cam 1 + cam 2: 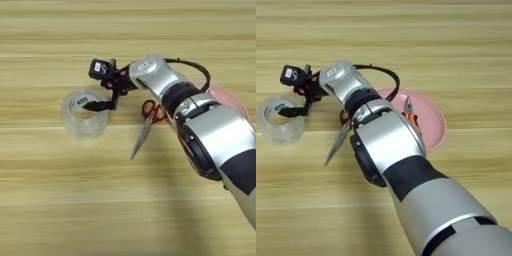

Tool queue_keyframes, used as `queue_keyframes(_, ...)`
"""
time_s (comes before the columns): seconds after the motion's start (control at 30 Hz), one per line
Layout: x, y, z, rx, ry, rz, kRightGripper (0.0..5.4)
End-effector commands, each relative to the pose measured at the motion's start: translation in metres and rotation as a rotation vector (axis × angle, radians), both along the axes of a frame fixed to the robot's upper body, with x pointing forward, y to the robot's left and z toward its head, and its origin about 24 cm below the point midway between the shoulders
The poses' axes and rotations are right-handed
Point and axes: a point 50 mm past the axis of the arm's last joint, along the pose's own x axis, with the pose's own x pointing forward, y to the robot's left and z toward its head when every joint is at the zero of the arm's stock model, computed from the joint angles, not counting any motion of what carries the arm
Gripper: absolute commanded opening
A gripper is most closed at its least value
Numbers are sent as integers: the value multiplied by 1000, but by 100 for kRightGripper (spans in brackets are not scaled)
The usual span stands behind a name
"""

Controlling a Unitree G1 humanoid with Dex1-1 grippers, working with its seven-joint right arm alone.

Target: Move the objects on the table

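Note:
A clear tape roll (84, 119) stands on the table (60, 200) at the left. My right gripper (93, 106) reaches over the roll's right rim, its black tip lying in the roll's opening (287, 113). Red-handled scissors (150, 117) lie just right of the roll, blades pointing toward the near left, their handles partly under my forearm. A pink oval plate (431, 125) sits at the right, half hidden behind the arm. Small orange-and-black-handled pliers (410, 113) lie on it.
My silver forearm (215, 135) crosses from the bottom right to the middle and covers much of the right side. Bare wood stretches along the far side and the near left.

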Motion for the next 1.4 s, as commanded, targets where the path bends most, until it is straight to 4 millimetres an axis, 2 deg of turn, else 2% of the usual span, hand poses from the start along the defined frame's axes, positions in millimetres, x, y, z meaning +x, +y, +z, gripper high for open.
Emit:
queue_keyframes(0.03, 12, 2, 28, 5, -130, -41, 538)
queue_keyframes(0.23, 17, -6, 16, -76, -171, -182, 538)
queue_keyframes(0.5, 16, -17, 5, -186, -124, -231, 538)
queue_keyframes(0.73, 17, -22, 6, -221, -116, -210, 538)
queue_keyframes(1.03, 23, -49, 11, -263, -133, -255, 538)
queue_keyframes(1.17, 27, -39, 29, -111, -158, -266, 538)
queue_keyframes(1.27, 30, -28, 49, 73, -194, -272, 538)
queue_keyframes(1.4, 33, -23, 70, 269, -300, -288, 538)
